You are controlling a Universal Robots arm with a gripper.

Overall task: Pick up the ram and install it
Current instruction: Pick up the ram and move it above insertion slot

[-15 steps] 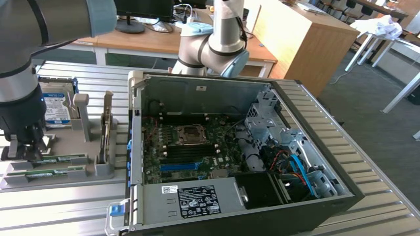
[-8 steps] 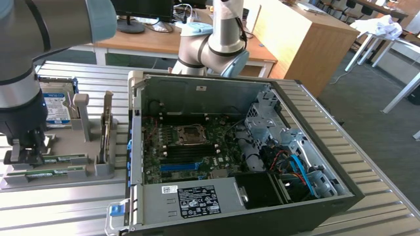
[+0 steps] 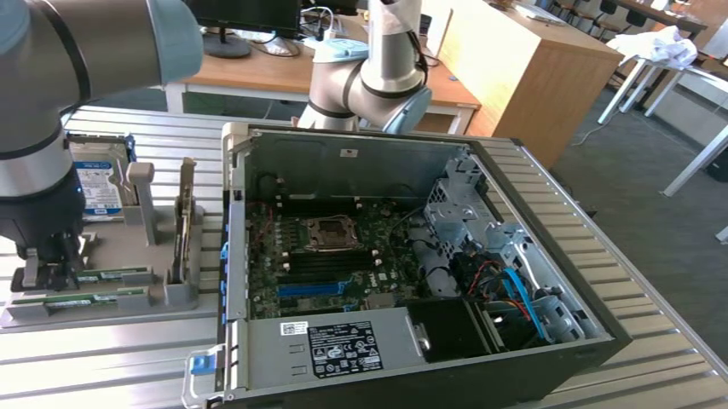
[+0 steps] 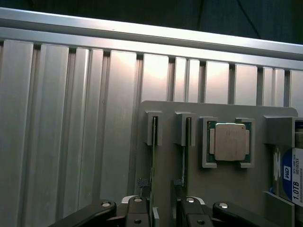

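Observation:
Two green ram sticks stand on edge in the slots of a grey holder (image 3: 114, 313) at the exterior view's left: one ram stick (image 3: 112, 274) lies behind the other ram stick (image 3: 91, 299). My gripper (image 3: 46, 271) hangs low over their left ends, open, holding nothing. In the wrist view both sticks run edge-on, one ram stick (image 4: 154, 161) beside the other (image 4: 185, 156), and the gripper (image 4: 163, 215) has a dark finger close to each. I cannot tell whether a finger touches a stick.
An open computer case (image 3: 592, 341) fills the middle, with its motherboard (image 3: 330, 273) and bare processor socket (image 3: 330, 232). On the holder sit a square silver processor (image 4: 229, 143) and a blue-labelled hard drive (image 3: 97, 183). Everything rests on a ribbed aluminium table (image 4: 71, 118).

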